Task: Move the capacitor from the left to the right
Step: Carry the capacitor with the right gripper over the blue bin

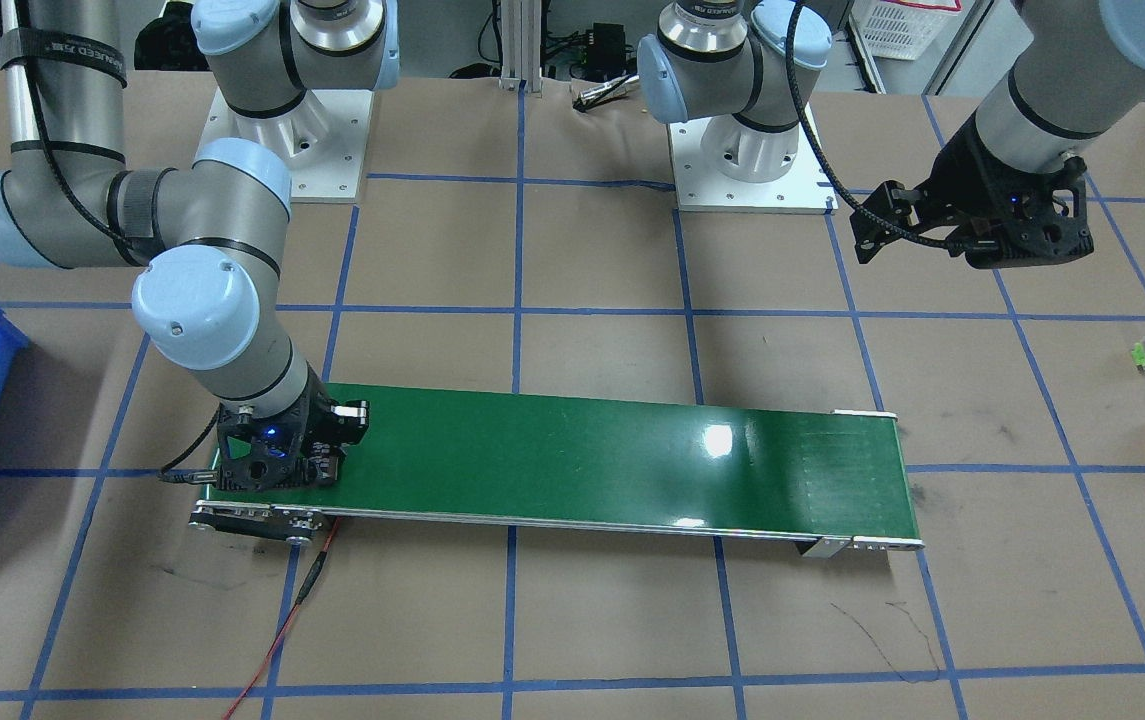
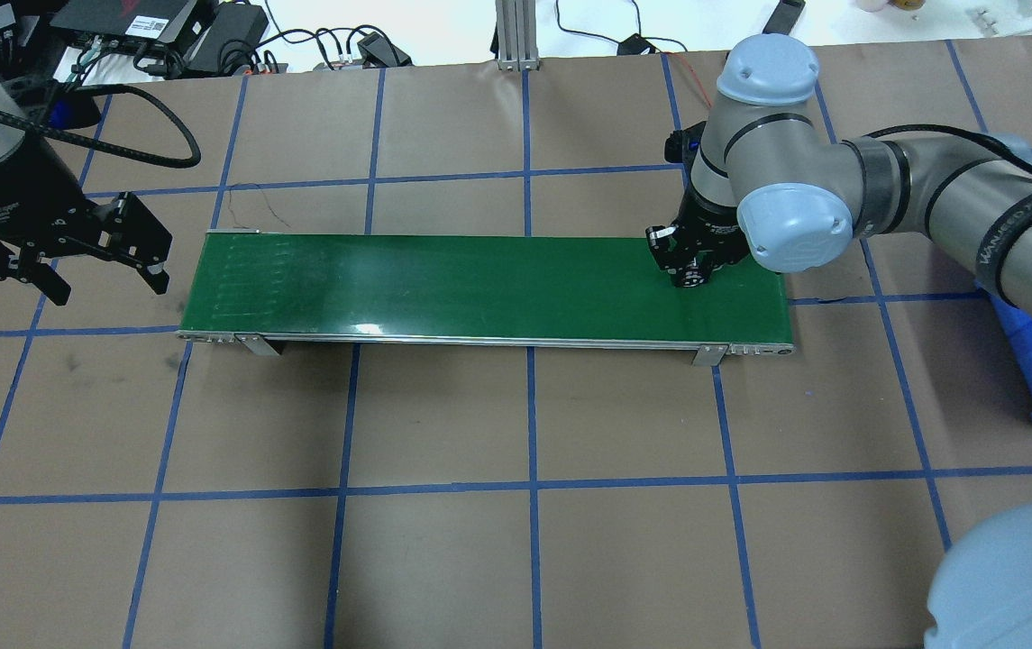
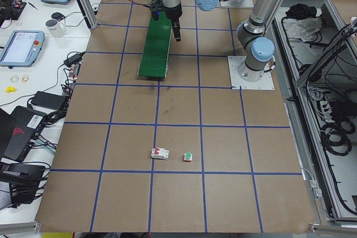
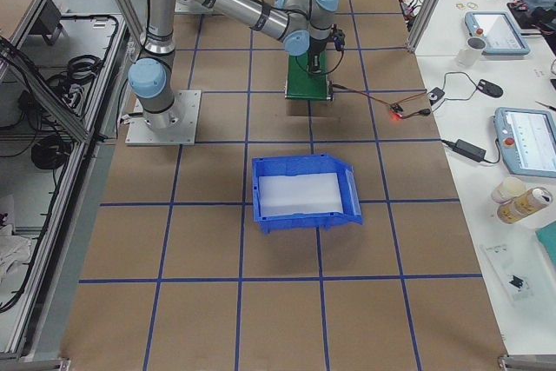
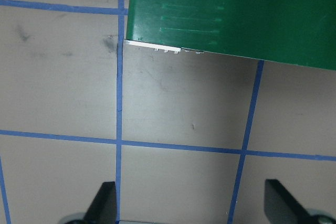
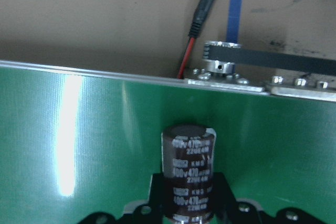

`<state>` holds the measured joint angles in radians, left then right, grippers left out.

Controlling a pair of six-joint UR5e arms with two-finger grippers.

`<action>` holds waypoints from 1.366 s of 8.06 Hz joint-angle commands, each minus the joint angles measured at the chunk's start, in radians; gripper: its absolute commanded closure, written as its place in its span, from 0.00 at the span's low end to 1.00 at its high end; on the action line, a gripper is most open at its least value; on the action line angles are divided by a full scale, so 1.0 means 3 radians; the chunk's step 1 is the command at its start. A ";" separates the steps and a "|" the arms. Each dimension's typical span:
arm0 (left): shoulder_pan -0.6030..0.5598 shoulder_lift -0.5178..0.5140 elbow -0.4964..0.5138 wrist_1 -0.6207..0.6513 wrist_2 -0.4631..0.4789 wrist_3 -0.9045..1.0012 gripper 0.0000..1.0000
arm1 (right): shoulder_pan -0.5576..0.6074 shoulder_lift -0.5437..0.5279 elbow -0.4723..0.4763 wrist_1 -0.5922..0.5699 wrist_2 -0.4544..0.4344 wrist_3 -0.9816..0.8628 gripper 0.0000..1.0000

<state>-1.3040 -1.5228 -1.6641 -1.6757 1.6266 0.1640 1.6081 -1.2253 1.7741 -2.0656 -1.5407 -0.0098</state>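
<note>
Right gripper (image 2: 692, 273) is clamped on the capacitor (image 6: 188, 174), low over the right end of the green belt (image 2: 479, 279) — left gripper (image 2: 110, 284) hangs wide open with nothing in it, just off the belt's left end.

Likely a robotics lab: tape-gridded table (image 2: 479, 541), green conveyor (image 2: 479, 284), teach pendants (image 3: 21, 47) alongside.

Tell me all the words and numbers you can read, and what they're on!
"400v470": on the capacitor, repeated down its side.
"KANEED": on the black strap around the right arm.
The capacitor's smaller print is too blurred to read in full.
</note>
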 commanded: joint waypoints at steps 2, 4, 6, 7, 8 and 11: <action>-0.0005 0.0004 0.0004 0.0002 0.0008 0.0006 0.00 | -0.0347 -0.0322 -0.0120 0.0181 -0.0580 -0.0401 1.00; 0.0001 0.0004 -0.0006 -0.0003 0.0013 0.0006 0.00 | -0.1199 -0.0476 -0.0303 0.0386 -0.0555 -0.1576 1.00; 0.0001 -0.0001 -0.0006 -0.0003 0.0013 0.0006 0.00 | -0.1921 -0.0451 -0.0467 0.0366 -0.0535 -0.2626 1.00; 0.0001 -0.0001 -0.0006 0.0002 0.0013 0.0011 0.00 | -0.2228 -0.0426 -0.0519 0.0356 -0.0479 -0.2955 1.00; 0.0001 -0.0001 -0.0001 -0.0003 0.0013 0.0006 0.00 | -0.2459 -0.0289 -0.0544 0.0295 -0.0377 -0.3343 1.00; 0.0006 0.0029 0.0030 0.0007 0.0003 0.0047 0.00 | -0.2722 0.0319 -0.0484 -0.0160 -0.0202 -0.3720 1.00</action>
<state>-1.3028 -1.5240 -1.6623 -1.6743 1.6290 0.1751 0.8257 -1.2289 1.6192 -2.0530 -1.6286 -1.0758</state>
